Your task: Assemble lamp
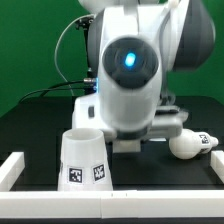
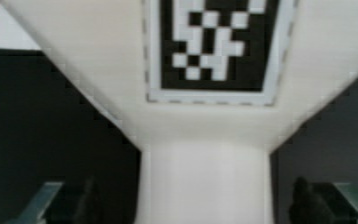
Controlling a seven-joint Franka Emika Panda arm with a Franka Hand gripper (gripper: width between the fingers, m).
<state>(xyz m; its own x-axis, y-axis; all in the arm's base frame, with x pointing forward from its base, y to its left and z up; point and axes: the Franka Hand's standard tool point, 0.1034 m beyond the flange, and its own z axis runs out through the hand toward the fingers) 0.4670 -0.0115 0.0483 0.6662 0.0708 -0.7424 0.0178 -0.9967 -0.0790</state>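
Note:
In the wrist view a white lamp part with a black-and-white tag [image 2: 211, 50], which looks like the angular base, fills the picture; it narrows to a stem [image 2: 208, 180]. My gripper [image 2: 197, 205] has closed on that stem. The fingertips grip the stem from both sides [image 2: 51, 202]. In the exterior view the gripper [image 1: 130, 144] is low over the black table, and the arm hides the part beneath it. The cone shade [image 1: 82, 160] stands upright at the front, on the exterior view's left. The bulb [image 1: 190, 143] lies on its side at the right.
A white raised border [image 1: 120, 205] runs along the front of the black table and up its left side [image 1: 15, 168]. The robot's large white arm [image 1: 130, 70] blocks the middle of the exterior view. A green backdrop stands behind.

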